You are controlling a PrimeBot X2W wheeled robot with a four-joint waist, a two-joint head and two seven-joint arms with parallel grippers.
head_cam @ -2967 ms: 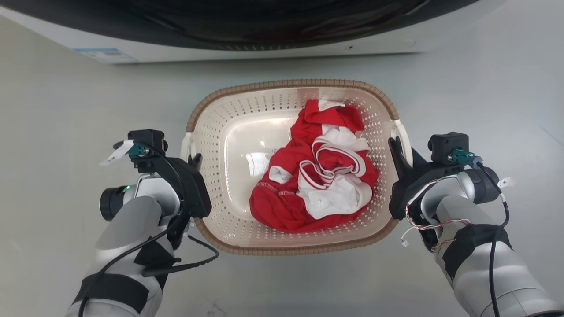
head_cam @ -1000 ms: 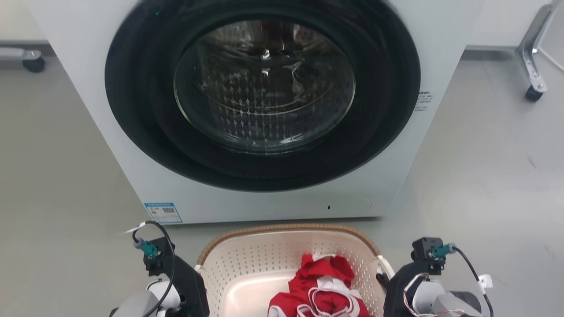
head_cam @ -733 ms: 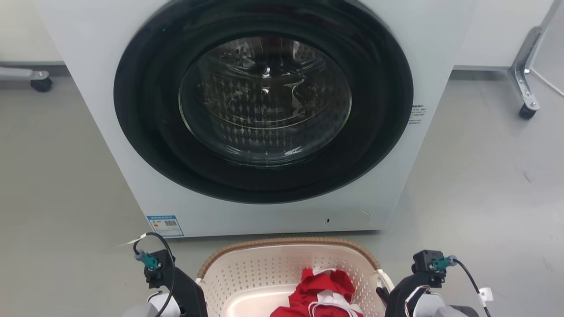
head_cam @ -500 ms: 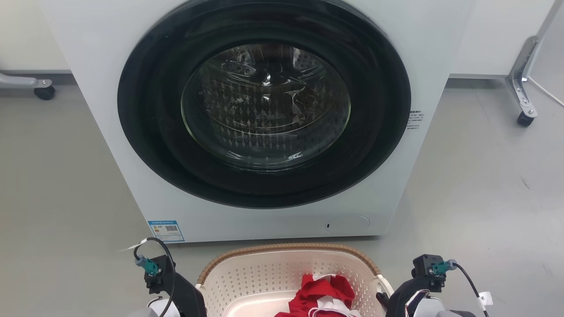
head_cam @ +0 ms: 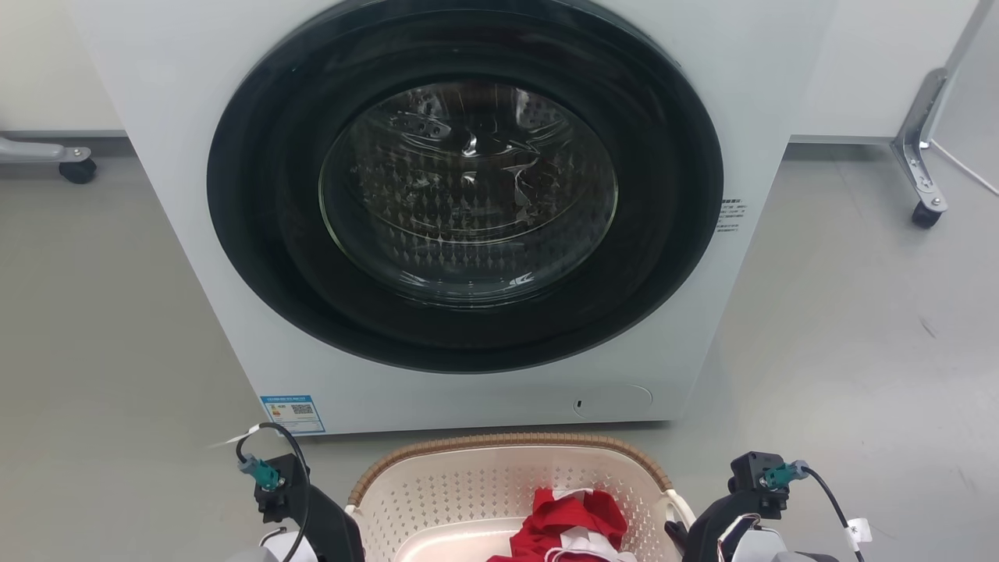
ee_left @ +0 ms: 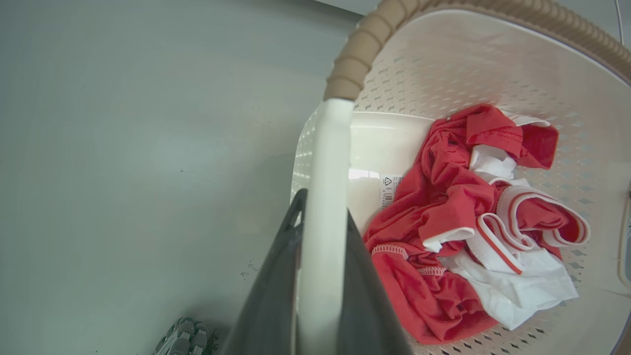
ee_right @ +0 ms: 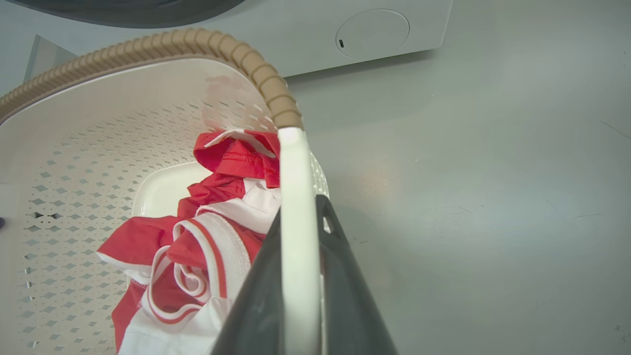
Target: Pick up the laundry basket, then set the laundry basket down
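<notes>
The laundry basket [head_cam: 507,443], cream-white and perforated with a brown woven rim, sits at the bottom middle of the head view. Red and white clothes [head_cam: 574,519] lie inside it. My left gripper [ee_left: 323,212] is shut on the basket's white left handle [ee_left: 330,148], one dark finger on each side. On the opposite side, my right gripper [ee_right: 298,212] is shut on the white right handle [ee_right: 293,172]. Both gripper bodies flank the basket in the head view, left gripper [head_cam: 328,519] and right gripper [head_cam: 695,531]. The basket is off the floor.
A white washing machine [head_cam: 195,257] with a shut round glass door [head_cam: 468,187] stands just behind the basket. Wheeled frame legs stand at the far right [head_cam: 925,215] and far left [head_cam: 76,170]. Grey floor [head_cam: 843,336] lies open on both sides.
The head camera has tilted up from the basket to the washing machine, so the basket and grippers now sit lower in view. Both grippers stay on the handles.
</notes>
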